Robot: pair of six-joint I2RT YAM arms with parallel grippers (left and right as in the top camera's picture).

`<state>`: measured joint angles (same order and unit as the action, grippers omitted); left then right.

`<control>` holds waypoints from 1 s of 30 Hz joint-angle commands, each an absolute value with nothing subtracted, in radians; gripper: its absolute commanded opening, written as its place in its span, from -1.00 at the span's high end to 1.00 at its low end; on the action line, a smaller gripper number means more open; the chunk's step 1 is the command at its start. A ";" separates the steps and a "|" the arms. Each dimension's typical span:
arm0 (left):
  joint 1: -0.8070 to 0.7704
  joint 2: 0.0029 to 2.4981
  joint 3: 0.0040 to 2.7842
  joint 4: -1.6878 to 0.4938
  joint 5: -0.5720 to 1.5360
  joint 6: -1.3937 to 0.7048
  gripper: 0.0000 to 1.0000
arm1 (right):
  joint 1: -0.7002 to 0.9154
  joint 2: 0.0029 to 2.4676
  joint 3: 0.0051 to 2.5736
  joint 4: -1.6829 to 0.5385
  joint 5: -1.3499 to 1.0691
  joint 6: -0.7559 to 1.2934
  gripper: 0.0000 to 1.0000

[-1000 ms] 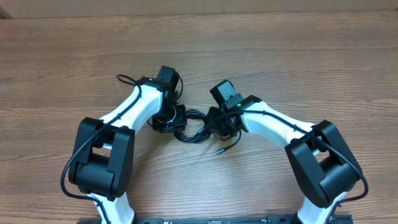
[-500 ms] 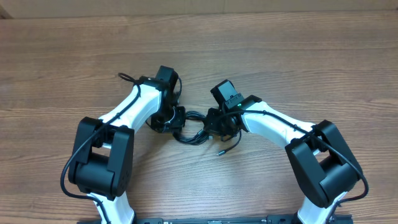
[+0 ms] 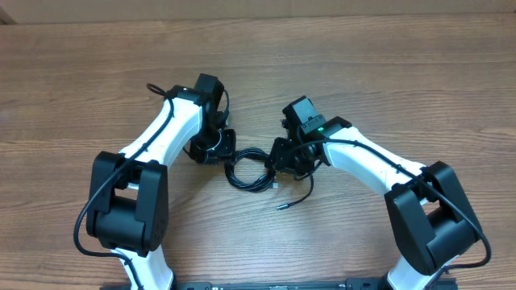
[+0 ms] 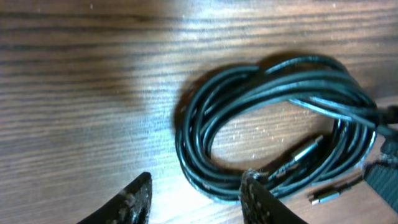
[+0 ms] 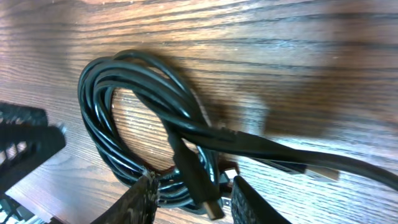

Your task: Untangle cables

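A coil of thin black cables [image 3: 248, 171] lies near the middle of the wooden table [image 3: 363, 72], one silver-tipped plug end [image 3: 280, 206] trailing out at its 5 o'clock. The left gripper [image 3: 218, 149] stands at the coil's 10 o'clock, jaws parted with the coil's edge between them. The right gripper [image 3: 284, 159], at 3 o'clock, is spread loosely astride a few strands, clamping nothing.

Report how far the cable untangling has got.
Done: very little. Only one plug end trails free of the cables, which lie as one wound coil. In hand: the right gripper straddles strands at the coil's edge, grip unclear; the left gripper stands open at its rim. Left: separating every cord.
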<state>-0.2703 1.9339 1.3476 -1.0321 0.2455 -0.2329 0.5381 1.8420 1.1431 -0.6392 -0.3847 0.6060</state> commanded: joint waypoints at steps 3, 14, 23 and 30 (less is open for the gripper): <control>-0.290 1.943 1.290 -0.970 0.226 -0.294 0.14 | 0.556 1.814 1.166 -0.630 -0.344 0.601 0.27; -0.291 1.943 1.182 -0.862 0.226 -0.292 0.42 | 0.553 1.814 1.166 -0.636 -0.237 0.665 0.35; -0.289 1.943 1.181 -0.833 0.263 -0.152 0.86 | 0.524 1.775 1.195 -0.677 -0.461 0.545 0.47; -0.273 1.943 1.195 -0.802 0.256 -0.161 0.21 | 0.546 1.777 1.191 -0.694 -0.456 0.554 0.27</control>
